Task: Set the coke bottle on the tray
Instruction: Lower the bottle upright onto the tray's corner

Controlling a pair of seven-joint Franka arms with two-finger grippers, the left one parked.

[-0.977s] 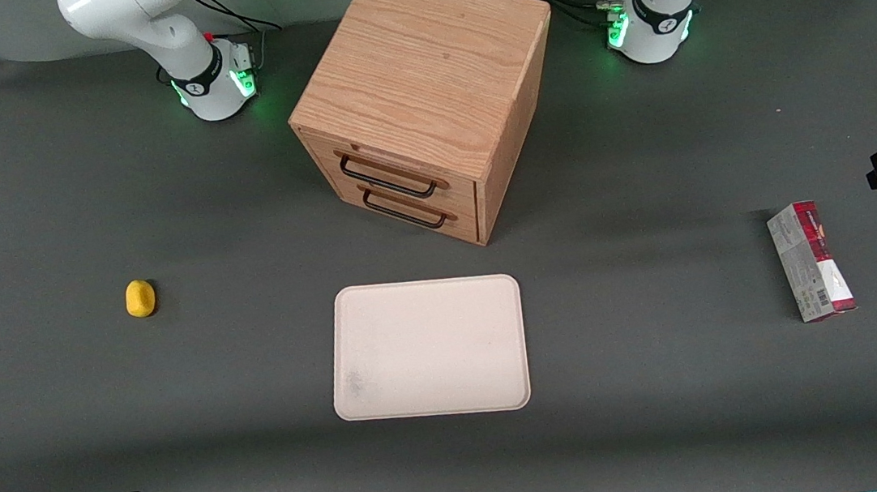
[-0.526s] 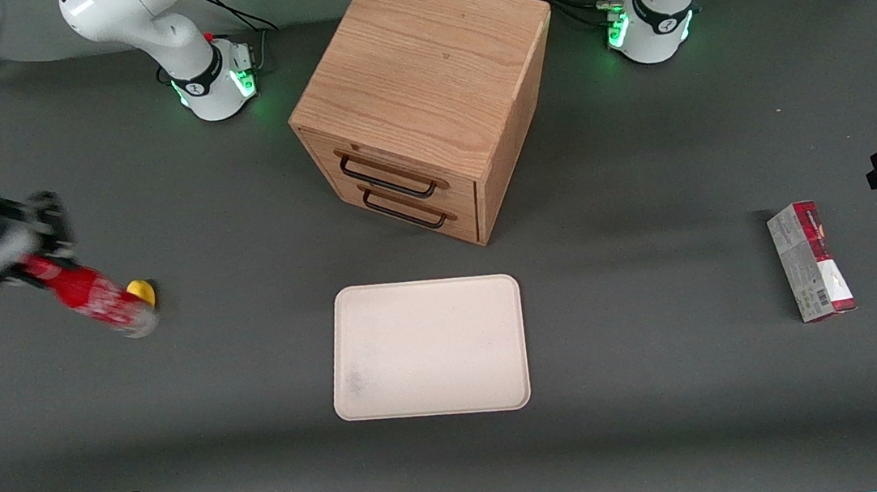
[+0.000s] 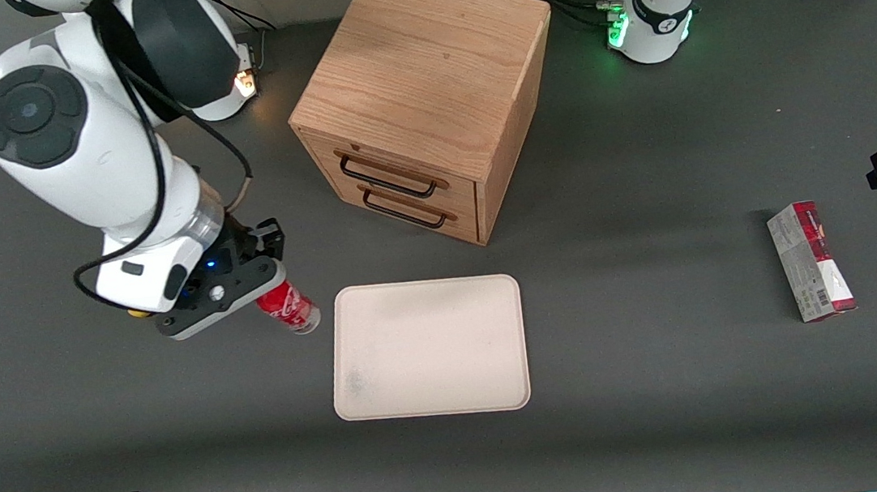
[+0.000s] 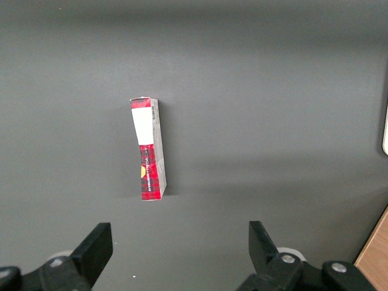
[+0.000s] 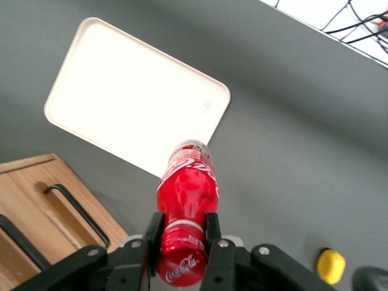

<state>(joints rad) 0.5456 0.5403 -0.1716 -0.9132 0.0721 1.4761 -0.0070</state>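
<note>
My right gripper (image 3: 251, 286) is shut on the coke bottle (image 3: 288, 307), a small red bottle with white script. It holds the bottle by the cap end, tilted, above the table just beside the tray's edge toward the working arm's end. In the right wrist view the fingers (image 5: 153, 233) clamp the bottle (image 5: 188, 194) at its neck, silvery base pointing at the tray (image 5: 121, 115). The pale cream tray (image 3: 429, 349) lies flat in front of the oak cabinet, nearer the front camera, with nothing on it.
An oak drawer cabinet (image 3: 422, 93) with two dark handles stands mid-table. A small yellow object (image 5: 330, 265) lies on the table under my arm. A red-and-grey carton (image 3: 811, 260) lies toward the parked arm's end; it also shows in the left wrist view (image 4: 148, 148).
My right arm has swung in from the working arm's end of the table, carrying the coke bottle from the frame's edge past the yellow object to just beside the tray.
</note>
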